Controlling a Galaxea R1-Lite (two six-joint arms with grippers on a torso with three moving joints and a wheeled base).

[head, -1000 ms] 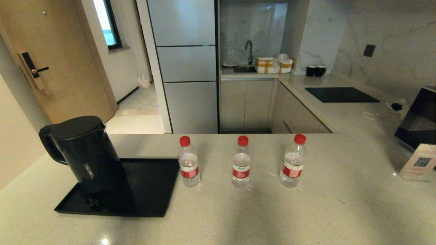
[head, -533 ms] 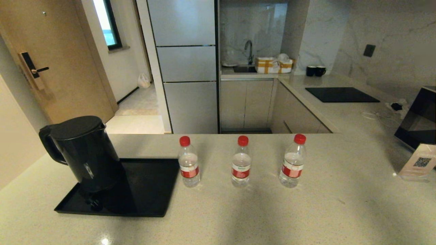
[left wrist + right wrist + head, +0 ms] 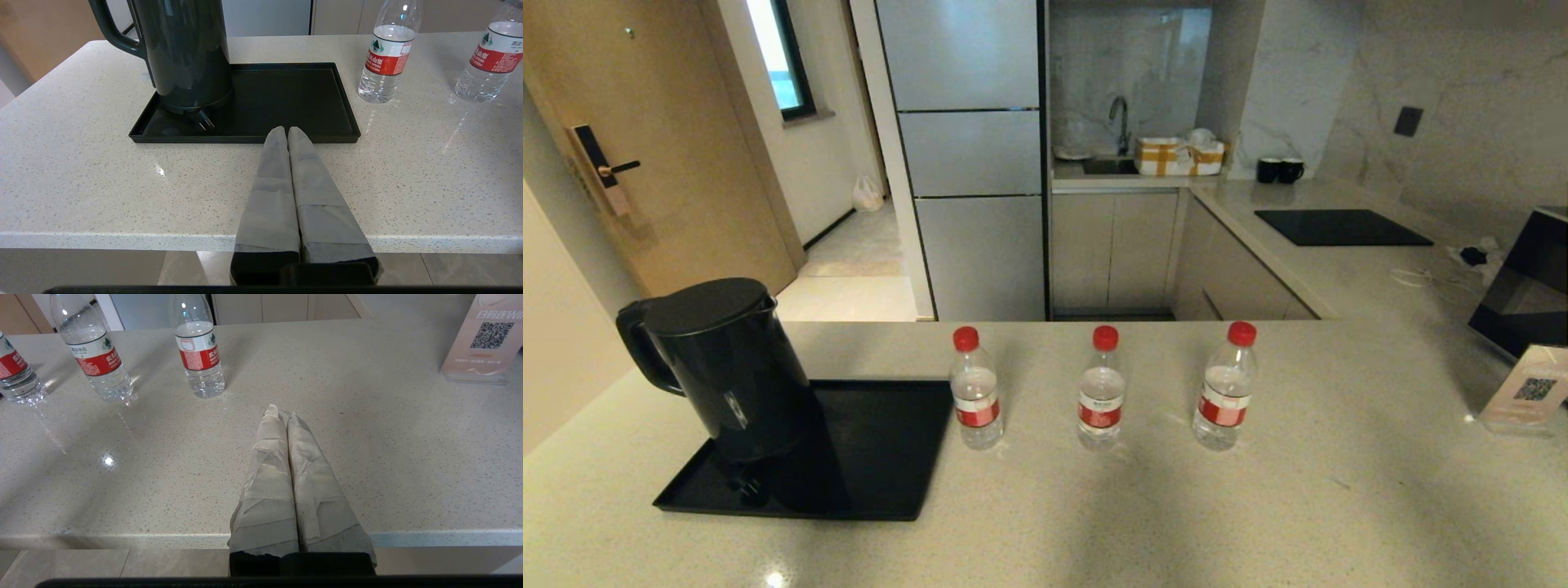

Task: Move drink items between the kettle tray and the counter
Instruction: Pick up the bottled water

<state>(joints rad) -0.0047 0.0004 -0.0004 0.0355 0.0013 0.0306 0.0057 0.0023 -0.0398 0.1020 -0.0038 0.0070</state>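
Three clear water bottles with red caps stand in a row on the speckled counter: a left one, a middle one and a right one. The left bottle is just right of the black kettle tray, which holds a black kettle at its left end. Neither arm shows in the head view. My left gripper is shut and empty, hanging over the counter's near edge and pointing at the tray. My right gripper is likewise shut and empty, near the counter edge, short of the bottles.
A QR-code sign stands at the counter's right end beside a dark appliance. Farther back are a black cooktop panel, two black mugs, a sink and a fridge. A door is at the left.
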